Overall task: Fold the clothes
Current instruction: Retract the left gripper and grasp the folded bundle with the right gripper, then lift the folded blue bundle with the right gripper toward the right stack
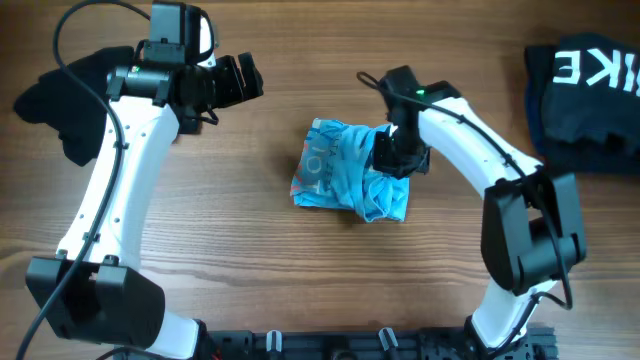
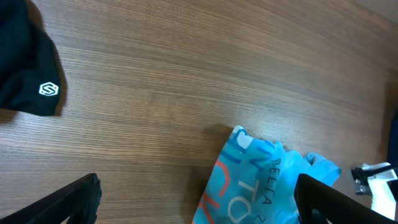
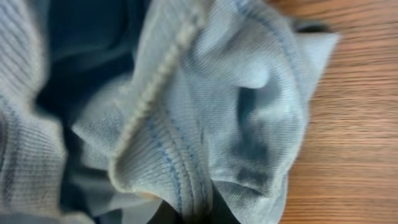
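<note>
A crumpled blue shirt lies bunched in a rough heap near the middle of the wooden worktop, with printed lettering showing on its left half. The right claw points down into the shirt's right part. In the right wrist view ribbed blue fabric fills most of the frame, and the fingers are shut and pinch the cloth. The left claw hovers up-left of the shirt, apart from it, its fingers spread wide and holding nothing. A black cloth lies at the far left and a dark garment with white letters at the far right.
</note>
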Robot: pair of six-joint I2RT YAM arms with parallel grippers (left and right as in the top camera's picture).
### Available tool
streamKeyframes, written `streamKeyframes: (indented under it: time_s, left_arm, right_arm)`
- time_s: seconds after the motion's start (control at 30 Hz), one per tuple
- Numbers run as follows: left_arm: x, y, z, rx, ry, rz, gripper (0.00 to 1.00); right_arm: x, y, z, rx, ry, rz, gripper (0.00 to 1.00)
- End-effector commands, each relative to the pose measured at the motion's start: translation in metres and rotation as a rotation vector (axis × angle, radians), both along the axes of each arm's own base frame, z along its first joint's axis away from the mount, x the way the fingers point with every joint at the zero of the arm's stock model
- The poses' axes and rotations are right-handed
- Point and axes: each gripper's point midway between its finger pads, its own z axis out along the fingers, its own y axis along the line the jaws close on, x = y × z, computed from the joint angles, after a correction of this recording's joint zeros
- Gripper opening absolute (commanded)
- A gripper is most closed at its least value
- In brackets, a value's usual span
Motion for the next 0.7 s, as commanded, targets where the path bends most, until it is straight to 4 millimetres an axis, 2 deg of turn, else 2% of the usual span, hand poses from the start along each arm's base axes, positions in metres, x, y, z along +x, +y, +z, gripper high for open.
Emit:
streamKeyframes:
  time_s: [0.0,0.1,0.17,0.2,0.23,0.27,0.3,0.33,0.4,0.47,0.53,0.67]
  left_arm:
    - [0.002,0.005,0.006,0.019,-0.017,0.018,1.0]
    - [0.003,0.005,0.005,0.019,-0.016,0.018,1.0]
    - [0.003,0.005,0.004,0.019,-0.013,0.017,1.0]
    - [0.003,0.005,0.004,0.019,-0.014,0.017,1.0]
    - [0.003,0.005,0.004,0.019,-0.014,0.018,1.0]
    - [0.003,0.006,0.004,0.023,-0.014,0.019,1.0]
    - [0.003,0.007,0.004,0.027,-0.014,0.022,1.0]
    - [0.003,0.007,0.003,0.03,-0.014,0.024,1.0]
    - [0.003,0.008,0.003,0.031,-0.014,0.025,1.0]
    - [0.003,0.008,0.003,0.031,-0.014,0.025,1.0]
    - [0.003,0.008,0.003,0.032,-0.014,0.025,1.0]
    - [0.003,0.008,0.003,0.031,-0.014,0.025,1.0]
  right_arm:
    - [-0.004,-0.004,0.011,0.126,0.032,0.026,0.07]
    - [0.005,-0.035,0.024,0.094,-0.009,-0.037,0.04]
    - [0.007,-0.047,0.036,0.095,-0.048,-0.013,0.04]
    - [0.006,-0.051,0.041,0.093,-0.056,0.007,0.11]
    - [0.003,-0.054,0.042,0.089,-0.051,0.015,0.2]
    - [-0.003,-0.06,0.041,0.068,-0.022,0.006,0.59]
    - [-0.009,-0.064,0.039,0.056,0.008,-0.006,0.76]
    - [-0.011,-0.067,0.038,0.049,0.025,-0.036,0.83]
    - [-0.007,-0.075,0.036,0.044,0.023,-0.112,0.86]
    - [0.003,-0.083,0.036,0.077,-0.01,-0.14,0.95]
    - [0.007,-0.076,0.033,0.159,-0.039,-0.078,0.99]
    - [0.004,-0.066,0.009,0.25,-0.057,-0.076,1.0]
